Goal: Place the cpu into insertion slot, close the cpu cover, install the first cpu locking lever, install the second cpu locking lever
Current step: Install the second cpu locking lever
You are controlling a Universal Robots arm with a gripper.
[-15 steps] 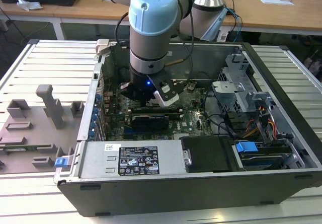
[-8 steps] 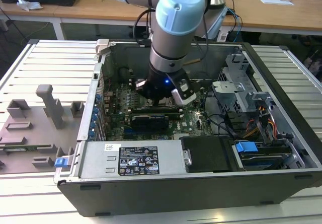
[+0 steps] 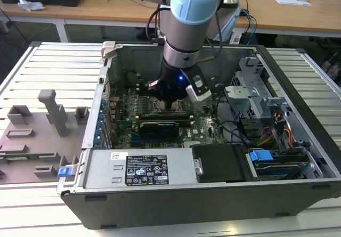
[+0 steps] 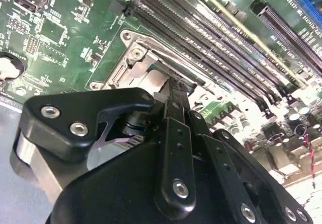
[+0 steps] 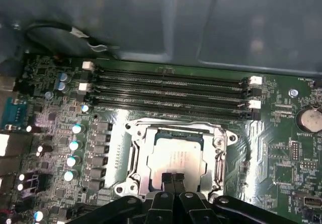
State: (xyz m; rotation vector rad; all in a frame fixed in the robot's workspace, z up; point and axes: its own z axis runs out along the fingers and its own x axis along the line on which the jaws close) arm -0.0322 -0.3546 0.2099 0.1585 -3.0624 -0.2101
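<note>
We see the open computer case point(image 3: 213, 194) lying on its side with the arm reaching down into it, and on the green motherboard point(image 5: 282, 148) the insertion slot point(image 5: 132, 159) sits just beside the long memory slots point(image 5: 171, 90). The cpu point(image 5: 176, 156) lies flat inside the slot, framed by the cpu cover point(image 5: 217, 158), while the gripper point(image 5: 173, 179) stands over the chip's near edge with its jaws drawn narrow, tips together, holding nothing we can make out. We judge the main risk to be sideways tip pressure, which could shift the chip or scrape its lid.
</note>
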